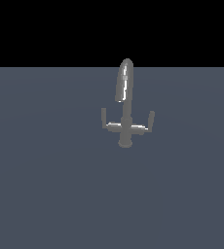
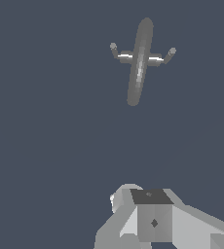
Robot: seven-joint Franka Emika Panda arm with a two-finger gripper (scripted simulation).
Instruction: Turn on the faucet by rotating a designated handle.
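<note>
One gripper (image 2: 155, 221) shows, and only in the wrist view, as a pale grey blocky body with a darker square face; its fingertips are not clearly made out, so whether it is spread or closed cannot be told. It holds nothing visible and sits well apart from the faucet (image 1: 126, 104), with bare floor between them. No part of the arm appears in the exterior view.

One faucet stands on the flat slate-grey ground (image 1: 46, 194), a little to the exterior view's right of centre, its base near mid-height in that view, well below the line where grey meets the black backdrop (image 1: 36, 29). Its parts, counted: one short cylindrical base (image 1: 125, 142), one tall arched glossy spout (image 1: 125, 80) with a bright streak down it, and two L-shaped side levers.

Levers branch from the stem just above the base, one to each side. The handle (image 1: 147, 124) is on the exterior view's right: a horizontal arm with a bright highlight and a rounded upturned tip that leans slightly outward. The other lever (image 1: 106, 121) on the exterior view's left is dimmer, with a straight vertical tip. Both look level and roughly in line with one another.

From the wrist view the faucet (image 2: 139, 61) is seen from above: the spout is a long dark oval, with the two levers crossing behind it, each showing a white glint.

No containers are in sight.
</note>
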